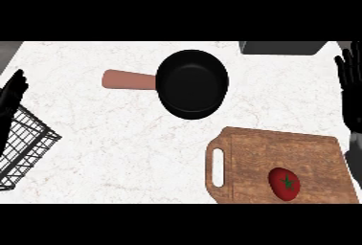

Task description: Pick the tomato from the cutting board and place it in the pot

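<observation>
1. Tomato [284, 183]: a red fruit with a dark green star-shaped calyx facing up. It lies on the cutting board, toward the board's lower right part, near the view's lower edge. Nothing touches it.

2. Cutting board [283, 153]: a brown wooden slab with rounded corners and a slotted handle opening along its left side. It rests flat on the counter at the lower right of the head view, tilted slightly clockwise.

3. Pot [192, 84]: a black, shallow, round vessel with a reddish-brown handle [128, 80] projecting to the left. It stands on the counter above and to the left of the board, well apart from the tomato, and holds nothing.

4. Right hand [350, 79]: black, at the view's right edge, fingers straight and pointing up, holding nothing. It lies above the board's right end and apart from the tomato.

5. Left hand [12, 94]: black, at the view's left edge, fingers straight and close together, pointing up, holding nothing.

6. Wire basket [22, 146]: a dark mesh container at the lower left, just below the left hand.

7. Counter [106, 134]: a white, faintly veined marble surface bearing all items. A grey box-like object [281, 47] sits at its upper right edge.
</observation>
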`<act>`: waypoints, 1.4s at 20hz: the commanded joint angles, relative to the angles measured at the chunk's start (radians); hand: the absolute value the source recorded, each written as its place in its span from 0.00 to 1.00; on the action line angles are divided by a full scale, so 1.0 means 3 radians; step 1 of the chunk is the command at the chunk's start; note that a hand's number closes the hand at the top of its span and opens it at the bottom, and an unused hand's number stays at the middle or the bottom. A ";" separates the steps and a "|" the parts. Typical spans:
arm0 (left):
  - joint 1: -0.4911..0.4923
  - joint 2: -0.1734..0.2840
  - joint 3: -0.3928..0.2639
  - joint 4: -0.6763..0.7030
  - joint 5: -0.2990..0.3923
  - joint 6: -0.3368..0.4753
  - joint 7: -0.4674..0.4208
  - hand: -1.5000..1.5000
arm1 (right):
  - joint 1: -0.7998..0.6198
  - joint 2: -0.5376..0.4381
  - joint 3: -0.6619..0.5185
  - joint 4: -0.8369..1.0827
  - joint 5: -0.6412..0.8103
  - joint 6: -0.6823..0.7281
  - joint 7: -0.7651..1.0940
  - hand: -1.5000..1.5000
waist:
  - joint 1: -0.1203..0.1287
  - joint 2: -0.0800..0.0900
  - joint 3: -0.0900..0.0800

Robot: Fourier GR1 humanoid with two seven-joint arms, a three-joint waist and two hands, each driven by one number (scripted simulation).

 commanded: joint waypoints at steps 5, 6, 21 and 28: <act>-0.0190 -0.0615 -0.0040 0.0094 0.0270 0.0213 0.0068 0.50 | -0.0407 -0.0062 0.0612 -0.0019 -0.0191 0.1487 -0.0220 1.00 | 0.0170 0.0032 0.0038; -0.0145 -0.0767 -0.0040 0.0128 0.0275 0.0339 -0.0025 0.50 | -0.0410 -0.0090 0.0728 -0.0083 -0.0197 0.1734 -0.0291 1.00 | 0.0186 0.0044 0.0032; -0.0170 -0.1114 -0.0087 0.0243 0.0232 0.0272 0.0250 0.50 | -0.0407 -0.0882 0.0853 0.0226 0.0525 0.2797 -0.1815 0.00 | -0.0012 -0.0031 0.0039; -0.0281 -0.1104 0.0043 0.0317 0.0184 0.0142 0.0456 0.50 | -0.0576 -0.1504 0.1324 -0.0171 0.1237 0.3002 -0.1690 0.00 | 0.0029 -0.0070 0.0029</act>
